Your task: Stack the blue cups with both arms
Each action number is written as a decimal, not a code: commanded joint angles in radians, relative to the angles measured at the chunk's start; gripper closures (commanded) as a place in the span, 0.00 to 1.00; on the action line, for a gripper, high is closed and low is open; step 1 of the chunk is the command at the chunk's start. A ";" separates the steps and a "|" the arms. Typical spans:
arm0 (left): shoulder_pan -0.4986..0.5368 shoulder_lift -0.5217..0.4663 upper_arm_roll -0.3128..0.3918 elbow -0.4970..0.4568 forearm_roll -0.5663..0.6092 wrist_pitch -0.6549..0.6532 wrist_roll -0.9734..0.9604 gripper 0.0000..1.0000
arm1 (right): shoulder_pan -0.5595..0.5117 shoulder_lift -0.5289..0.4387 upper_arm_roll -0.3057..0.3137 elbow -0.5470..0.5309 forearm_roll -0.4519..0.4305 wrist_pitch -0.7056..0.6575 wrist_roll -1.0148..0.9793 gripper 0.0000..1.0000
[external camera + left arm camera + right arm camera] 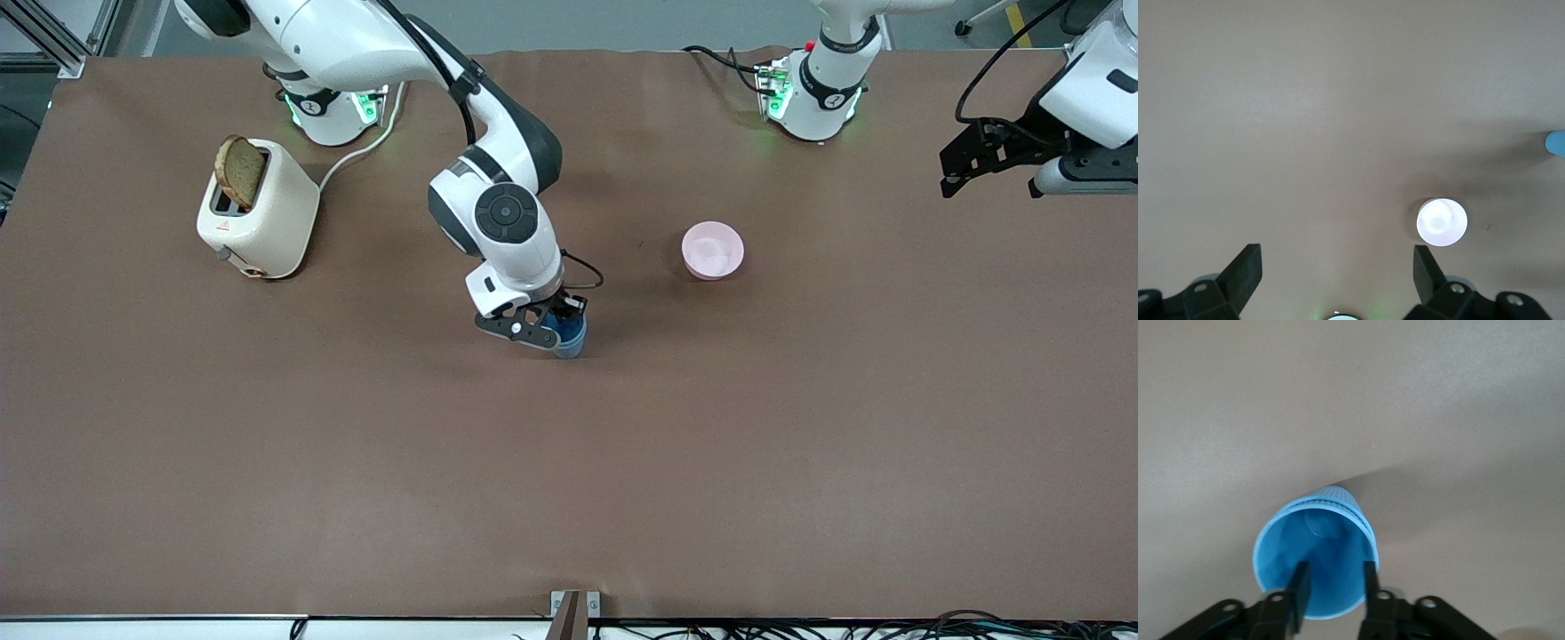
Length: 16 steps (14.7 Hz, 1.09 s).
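The blue cups [572, 343] stand upright near the table's middle. In the right wrist view the blue cups [1331, 550] show two rims, one just under the other, so one cup sits nested in the other. My right gripper [560, 325] is low over the cups' mouth. In its own view, my right gripper [1335, 581] has its fingers apart, with the cup's inside showing between them; it grips nothing. My left gripper [965, 164] waits, open and empty, high over the left arm's end of the table. In its own view, my left gripper [1336, 270] is over bare table.
A pink bowl [712, 250] sits between the cups and the left arm's base; it also shows in the left wrist view [1441, 222]. A cream toaster [258, 213] with a slice of toast stands near the right arm's base. A brown mat covers the table.
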 commanded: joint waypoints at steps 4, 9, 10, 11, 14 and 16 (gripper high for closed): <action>0.003 0.004 -0.003 0.012 -0.013 -0.006 0.015 0.00 | -0.041 -0.127 -0.021 0.004 -0.035 -0.055 0.019 0.00; 0.007 0.004 -0.003 0.012 -0.013 -0.004 0.015 0.00 | -0.213 -0.320 -0.048 0.001 -0.151 -0.271 -0.140 0.00; 0.007 0.004 -0.003 0.012 -0.013 -0.003 0.015 0.00 | -0.262 -0.352 -0.048 0.001 -0.148 -0.317 -0.230 0.00; 0.007 0.004 -0.003 0.012 -0.013 -0.003 0.015 0.00 | -0.319 -0.381 -0.046 0.001 -0.144 -0.356 -0.319 0.00; 0.006 0.004 -0.003 0.011 -0.017 -0.003 0.015 0.00 | -0.486 -0.461 -0.040 0.000 -0.122 -0.417 -0.542 0.00; 0.006 0.004 -0.003 0.011 -0.018 -0.003 0.015 0.00 | -0.592 -0.506 -0.041 0.000 -0.051 -0.483 -0.724 0.00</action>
